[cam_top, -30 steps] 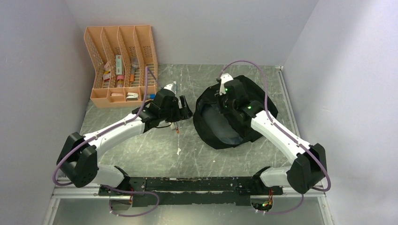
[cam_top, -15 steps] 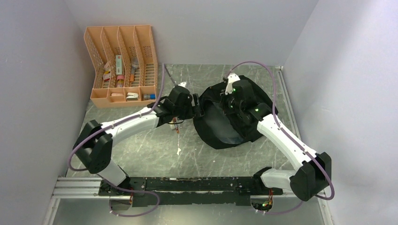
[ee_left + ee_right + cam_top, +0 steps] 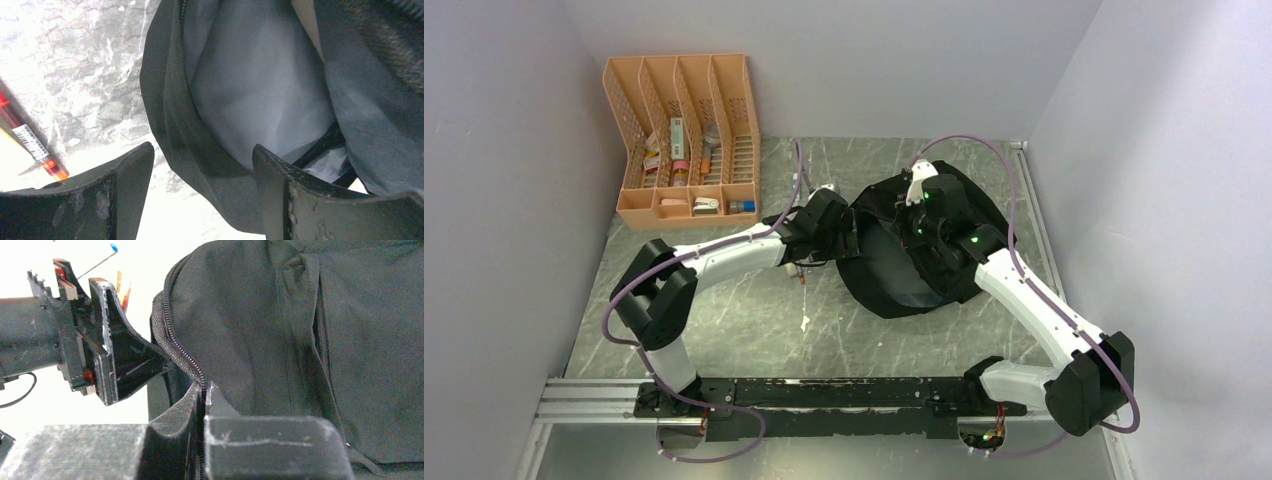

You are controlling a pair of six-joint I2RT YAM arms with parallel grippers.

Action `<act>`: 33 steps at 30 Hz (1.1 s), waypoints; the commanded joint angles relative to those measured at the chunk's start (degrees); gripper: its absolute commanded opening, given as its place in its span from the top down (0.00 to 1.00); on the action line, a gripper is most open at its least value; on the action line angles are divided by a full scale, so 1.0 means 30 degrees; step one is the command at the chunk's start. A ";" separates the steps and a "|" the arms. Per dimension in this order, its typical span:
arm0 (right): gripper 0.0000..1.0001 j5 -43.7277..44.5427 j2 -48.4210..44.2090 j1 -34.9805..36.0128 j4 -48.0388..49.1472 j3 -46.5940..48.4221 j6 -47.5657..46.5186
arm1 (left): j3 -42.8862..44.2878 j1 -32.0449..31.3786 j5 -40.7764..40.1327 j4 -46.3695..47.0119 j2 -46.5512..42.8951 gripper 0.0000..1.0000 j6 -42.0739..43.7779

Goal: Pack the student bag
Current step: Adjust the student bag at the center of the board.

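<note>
Plain pale lilac-grey walls (image 3: pixel 874 60) on three sides, matte. Grey marbled tabletop (image 3: pixel 724 320), scratched, under even diffuse light. Aluminium rail (image 3: pixel 584 400) along near edge. Orange mesh desk organiser (image 3: pixel 682 140) in far left corner.

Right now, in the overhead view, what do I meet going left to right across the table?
Orange desk organiser → left end effector, open at the backpack's left rim → black backpack.
</note>
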 commanded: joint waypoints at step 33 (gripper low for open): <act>0.97 -0.5227 0.1766 -0.0048 -0.0622 -0.0972 -0.0692 | -0.0449 -0.0132 -0.0755 -0.0968 -0.1879 0.95 0.1841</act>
